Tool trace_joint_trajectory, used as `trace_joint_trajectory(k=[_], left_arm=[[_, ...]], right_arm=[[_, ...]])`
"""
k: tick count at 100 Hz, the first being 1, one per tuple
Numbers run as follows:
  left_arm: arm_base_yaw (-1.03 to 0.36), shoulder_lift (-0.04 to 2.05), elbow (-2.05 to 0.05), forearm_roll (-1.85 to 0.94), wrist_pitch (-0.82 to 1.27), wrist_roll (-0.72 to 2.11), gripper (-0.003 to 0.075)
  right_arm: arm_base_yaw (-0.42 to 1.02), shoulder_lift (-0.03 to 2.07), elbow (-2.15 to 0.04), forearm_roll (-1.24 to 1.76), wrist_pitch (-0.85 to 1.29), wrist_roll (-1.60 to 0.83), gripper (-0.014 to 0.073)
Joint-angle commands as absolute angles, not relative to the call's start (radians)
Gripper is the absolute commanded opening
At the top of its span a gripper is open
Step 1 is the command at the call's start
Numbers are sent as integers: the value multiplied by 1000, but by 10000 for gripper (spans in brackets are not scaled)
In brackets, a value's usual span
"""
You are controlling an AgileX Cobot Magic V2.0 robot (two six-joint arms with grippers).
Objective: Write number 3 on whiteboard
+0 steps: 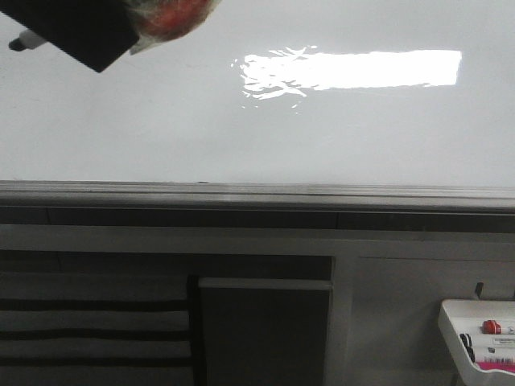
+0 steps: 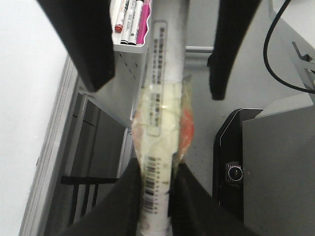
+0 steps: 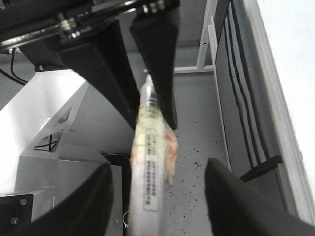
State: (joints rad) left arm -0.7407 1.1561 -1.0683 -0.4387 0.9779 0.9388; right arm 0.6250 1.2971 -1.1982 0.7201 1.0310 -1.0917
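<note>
The whiteboard (image 1: pixel 257 121) is glossy white with a bright light reflection; no marker stroke of the number 3 shows on it. My left gripper (image 2: pixel 155 172) is shut on a white marker (image 2: pixel 167 59) wrapped in yellowish tape with a red patch. In the front view the left gripper (image 1: pixel 88 32) is at the top left corner, with the marker tip (image 1: pixel 24 40) sticking out. My right gripper (image 3: pixel 157 182) is open, its fingers standing either side of the marker (image 3: pixel 150 167) without touching it. The right gripper's fingers (image 2: pixel 91 44) also show in the left wrist view.
A grey metal rail (image 1: pixel 257 193) runs along the board's lower edge. A small white tray (image 1: pixel 483 334) holding spare markers hangs at the lower right. Dark shelving with striped panels sits below the rail. A black device (image 2: pixel 236 167) lies on the floor.
</note>
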Motion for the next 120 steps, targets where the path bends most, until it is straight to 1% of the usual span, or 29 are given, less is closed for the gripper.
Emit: trace_joint_trajectory(k=[1, 16, 30, 42, 51, 89, 93, 98, 103, 108, 113, 115, 120], left_arm=[[-750, 1134, -1102, -477, 947, 939, 59], [-750, 1134, -1102, -477, 945, 939, 59], [-750, 1134, -1102, -477, 945, 939, 59], [-750, 1134, -1102, -477, 945, 939, 59], [-750, 1134, -1102, -481, 945, 939, 59], [-750, 1134, -1102, -483, 928, 937, 68], [-750, 1134, -1102, -476, 917, 940, 90], [-750, 1134, -1102, -466, 901, 944, 142], [-750, 1134, -1102, -454, 891, 944, 229], [-750, 1134, -1102, -451, 887, 944, 341], [-750, 1134, -1102, -451, 885, 944, 413], [-750, 1134, -1102, -451, 885, 944, 431], [-750, 1134, -1102, -451, 885, 944, 445]], right_arm=[[629, 1277, -1232, 749, 1001, -1082, 276], [629, 1277, -1232, 747, 1005, -1082, 192], [629, 1277, -1232, 747, 1011, -1082, 93], [629, 1277, -1232, 747, 1015, -1082, 31], [629, 1277, -1232, 747, 1017, -1082, 8], [629, 1277, -1232, 747, 1028, -1082, -44], [629, 1277, -1232, 747, 1028, -1082, -45], [629, 1277, -1232, 747, 1028, -1082, -45], [629, 1277, -1232, 747, 1028, -1082, -45], [629, 1277, -1232, 747, 1028, -1082, -45], [628, 1277, -1232, 745, 1028, -1082, -45], [625, 1275, -1232, 743, 1028, -1082, -45], [623, 1270, -1232, 729, 1026, -1080, -45]])
